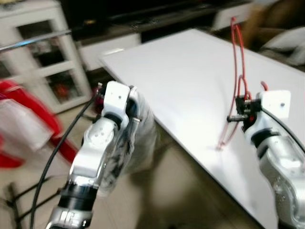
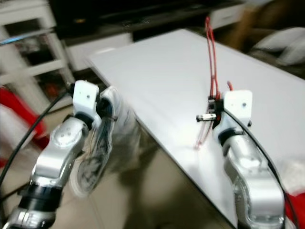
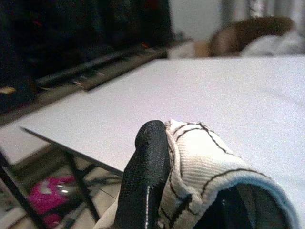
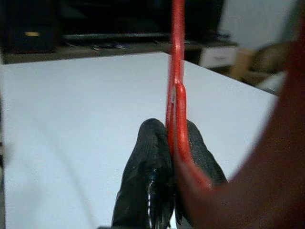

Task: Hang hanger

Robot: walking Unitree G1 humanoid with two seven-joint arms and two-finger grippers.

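Hanger (image 1: 237,62), one, red, clamped by right gripper (image 4: 172,143), left gripper (image 3: 164,157) pinching one garment (image 2: 97,152).

The table (image 1: 190,76) runs from the far middle toward the near right, one corner pointing to the far left. The left end effector (image 3: 157,157) sits off the table's left edge, above the floor (image 1: 167,191), with a garment (image 1: 138,138) pinched in it. The right end effector (image 4: 172,157) is over the table near its near left edge, clamped on a hanger (image 1: 237,71) that rises toward the far edge. A shelf unit (image 1: 43,57) stands beyond the far left corner.
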